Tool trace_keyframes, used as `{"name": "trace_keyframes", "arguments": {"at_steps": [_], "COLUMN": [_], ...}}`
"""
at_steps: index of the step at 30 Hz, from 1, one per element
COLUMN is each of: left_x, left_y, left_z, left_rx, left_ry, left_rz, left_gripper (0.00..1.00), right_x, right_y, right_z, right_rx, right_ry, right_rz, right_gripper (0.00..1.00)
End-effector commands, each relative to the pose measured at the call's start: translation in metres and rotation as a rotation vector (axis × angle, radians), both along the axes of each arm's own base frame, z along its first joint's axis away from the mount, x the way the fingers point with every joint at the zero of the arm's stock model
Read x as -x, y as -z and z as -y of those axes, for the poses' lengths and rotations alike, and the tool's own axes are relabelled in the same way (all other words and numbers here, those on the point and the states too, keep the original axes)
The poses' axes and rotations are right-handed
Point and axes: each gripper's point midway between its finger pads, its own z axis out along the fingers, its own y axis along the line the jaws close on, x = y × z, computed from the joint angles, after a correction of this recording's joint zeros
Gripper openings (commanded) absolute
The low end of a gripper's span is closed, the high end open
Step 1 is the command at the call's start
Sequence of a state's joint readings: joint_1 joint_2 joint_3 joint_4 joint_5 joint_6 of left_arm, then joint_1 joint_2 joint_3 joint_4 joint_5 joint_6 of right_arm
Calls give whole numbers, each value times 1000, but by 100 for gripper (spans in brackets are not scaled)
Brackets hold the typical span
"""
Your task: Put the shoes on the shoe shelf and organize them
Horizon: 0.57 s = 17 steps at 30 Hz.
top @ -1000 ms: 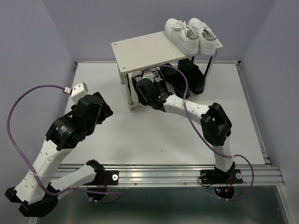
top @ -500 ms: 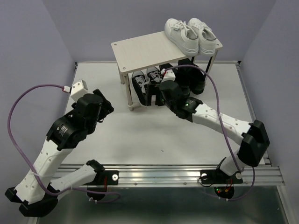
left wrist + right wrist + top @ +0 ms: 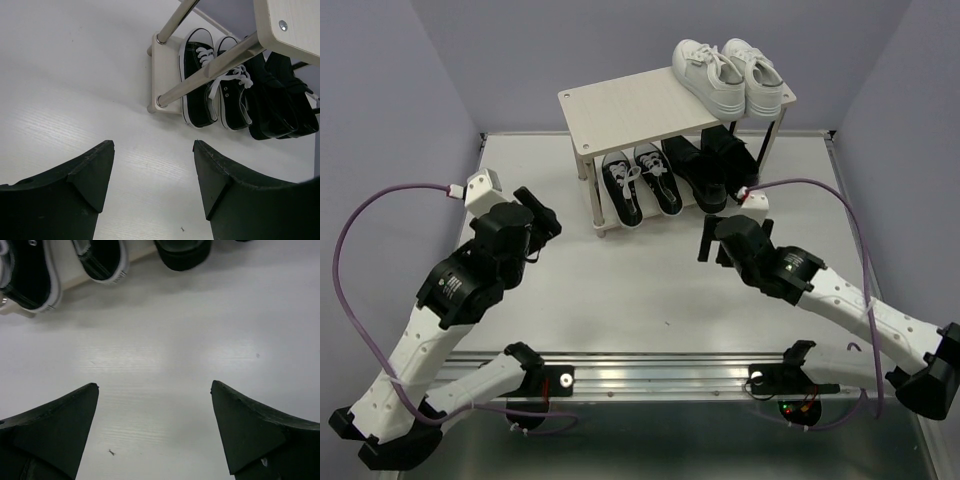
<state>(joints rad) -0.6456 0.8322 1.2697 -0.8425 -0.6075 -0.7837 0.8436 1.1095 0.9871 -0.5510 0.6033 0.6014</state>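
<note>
A white table (image 3: 650,300) stands between pale lilac walls (image 3: 500,50), a metal rail (image 3: 670,375) along its near edge.

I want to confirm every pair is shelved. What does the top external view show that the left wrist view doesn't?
Only the top external view: the white sneakers on top of the shoe shelf, and the right gripper, open, short of the shelf. Both: the shelf's top with a screw, the black canvas sneakers and black loafers side by side on the lower board, and the left gripper, open.
</note>
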Motion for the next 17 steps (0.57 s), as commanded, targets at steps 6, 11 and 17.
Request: {"name": "trace_keyframes", "arguments": {"at_steps": [6, 11, 17], "left_x": [-12, -12, -8], "left_y": [-4, -3, -3], "left_z": [5, 6, 3], "left_rx": [-12, -8, 8], "left_ry": [1, 7, -2], "left_rz": [33, 28, 37], "left_gripper": [76, 76, 76], "right_x": [48, 53, 52], "right_y": [17, 14, 16], "right_z": [95, 95, 96], "right_rx": [75, 9, 19], "right_ry": [313, 283, 300], "right_rz": [-61, -37, -40], "right_gripper": [100, 100, 100]}}
